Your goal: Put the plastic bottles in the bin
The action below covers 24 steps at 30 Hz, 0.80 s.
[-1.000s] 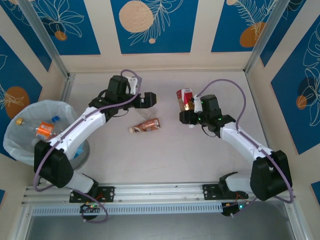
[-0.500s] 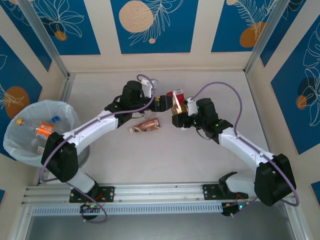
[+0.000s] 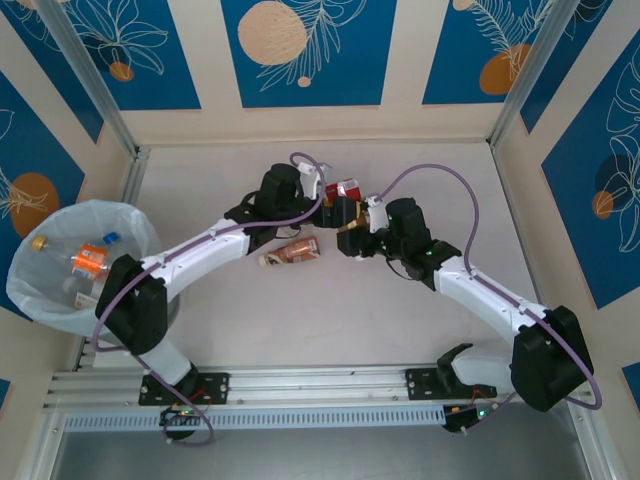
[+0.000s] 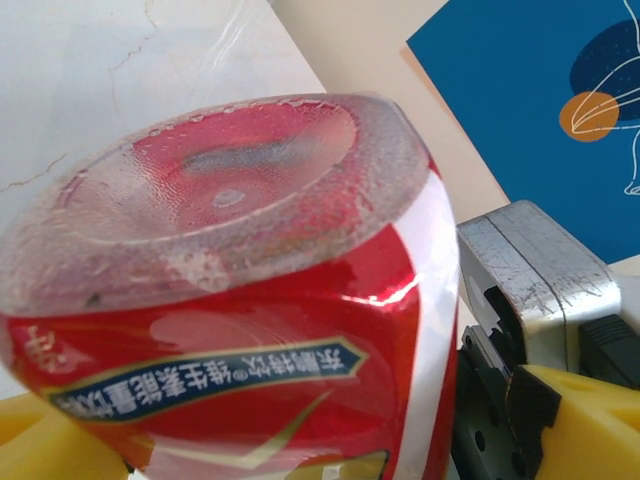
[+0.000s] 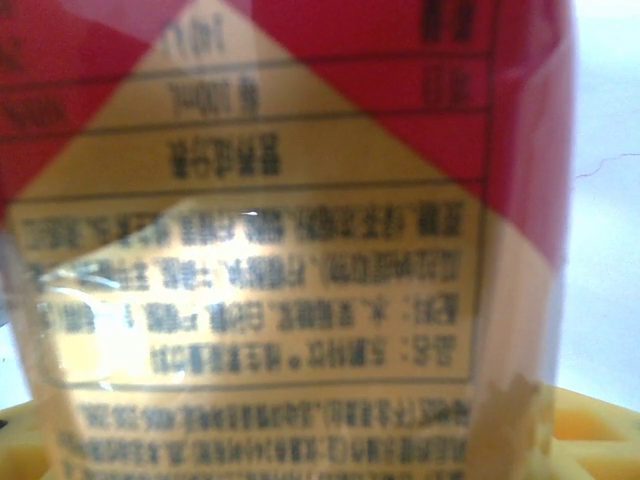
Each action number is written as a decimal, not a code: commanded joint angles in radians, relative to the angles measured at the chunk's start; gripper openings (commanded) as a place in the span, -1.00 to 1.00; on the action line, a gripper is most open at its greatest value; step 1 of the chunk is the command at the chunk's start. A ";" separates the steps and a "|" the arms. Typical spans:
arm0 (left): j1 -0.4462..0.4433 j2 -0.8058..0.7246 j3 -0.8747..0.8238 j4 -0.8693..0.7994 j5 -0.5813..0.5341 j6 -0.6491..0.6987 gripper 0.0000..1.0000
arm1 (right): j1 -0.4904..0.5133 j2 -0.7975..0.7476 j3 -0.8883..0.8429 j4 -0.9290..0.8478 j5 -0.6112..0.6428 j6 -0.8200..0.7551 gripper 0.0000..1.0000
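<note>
Plastic bottles (image 3: 88, 262) are the cargo on this pale table (image 3: 330, 320), where the round grey bin (image 3: 28, 285), bag-lined and with several of them inside, stands at the left edge, well apart from the action. The left arm (image 3: 200, 245) and right arm (image 3: 480, 290) both reach to mid-table and meet at a red-labelled bottle (image 3: 347, 190), which is held off the surface with its base turned toward the left wrist camera. A brown-labelled bottle (image 3: 291, 251) lies on its side near them. The right gripper (image 3: 352, 232) appears clamped on the red-labelled bottle, its label pressed between the yellow pads (image 5: 590, 430). The left gripper (image 3: 333, 210) has its jaws on either side of the same bottle, though whether they have closed on it I cannot tell. A handover looks to be the step in hand. Done well, the left takes a square, firm hold on the body, clear of the right's fingers, before the right lets go, because thin plastic will flex. The carry should then pass above the brown-labelled bottle and over the bin's rim before release.
</note>
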<state>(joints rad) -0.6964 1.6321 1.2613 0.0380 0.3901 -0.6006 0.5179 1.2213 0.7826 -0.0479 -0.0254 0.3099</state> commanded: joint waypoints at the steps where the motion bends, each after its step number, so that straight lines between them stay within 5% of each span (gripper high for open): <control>1: -0.011 0.022 0.032 0.025 -0.113 -0.022 0.79 | 0.027 -0.007 0.008 0.043 -0.030 -0.012 -0.01; 6: -0.008 0.012 -0.007 0.118 -0.168 -0.071 0.77 | 0.028 -0.014 0.000 0.069 -0.053 0.006 0.00; 16: 0.005 0.068 0.034 0.133 -0.077 -0.074 0.65 | 0.032 -0.014 -0.010 0.125 -0.114 0.017 0.01; 24: 0.005 0.089 0.051 0.131 -0.056 -0.066 0.24 | 0.044 -0.002 0.001 0.129 -0.093 -0.002 0.03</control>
<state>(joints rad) -0.6941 1.6958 1.2858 0.1505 0.3286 -0.6907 0.5301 1.2289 0.7715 0.0151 -0.0330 0.3557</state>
